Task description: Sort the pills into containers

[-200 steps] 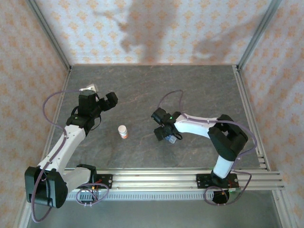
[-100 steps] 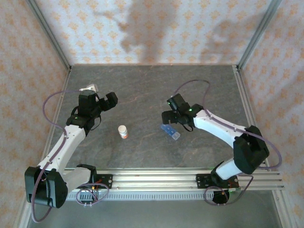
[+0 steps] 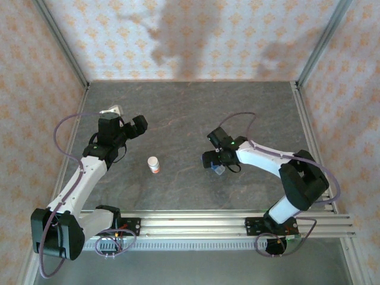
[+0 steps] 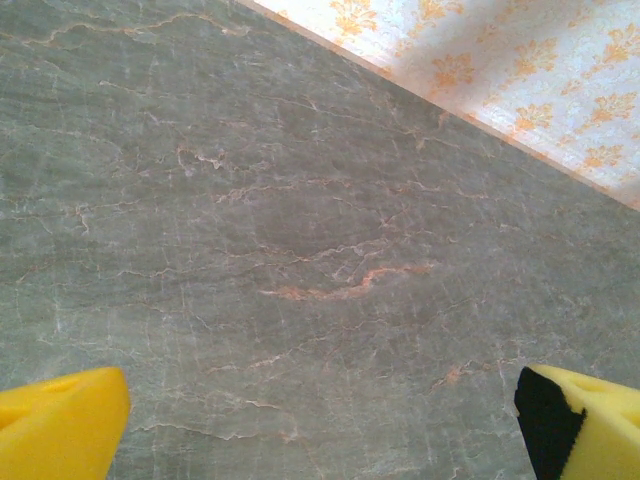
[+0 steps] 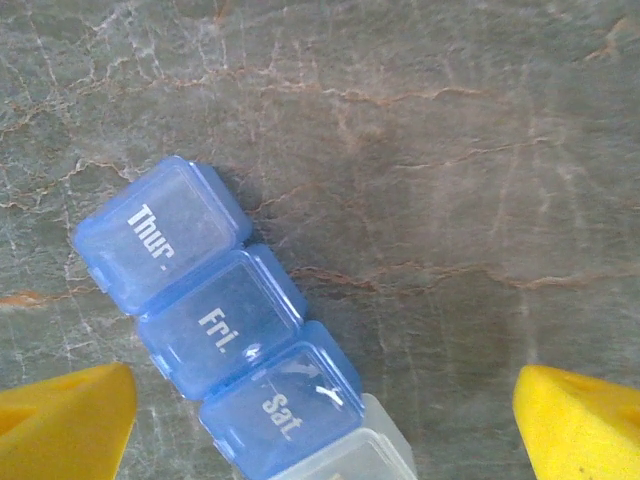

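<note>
Containers, blue and seemingly shut, read Thur., Fri. and Sat.

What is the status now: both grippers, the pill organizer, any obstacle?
Left gripper jaws open, empty, over table. Right gripper jaws open above pill organizer, visible lids shut, not gripped. White bottle stands apart, nothing blocking.

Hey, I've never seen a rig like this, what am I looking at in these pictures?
Two robot arms are mounted on a metal rail along the edge of a grey table. The wide picture looks down from above; the other two come from cameras on each wrist, where the yellow tips are the fingers. The left gripper hangs open over bare table. The right gripper is open above a blue pill box marked Thur, Fri, Sat. A small white bottle stands between the arms. Nothing is held.
</note>
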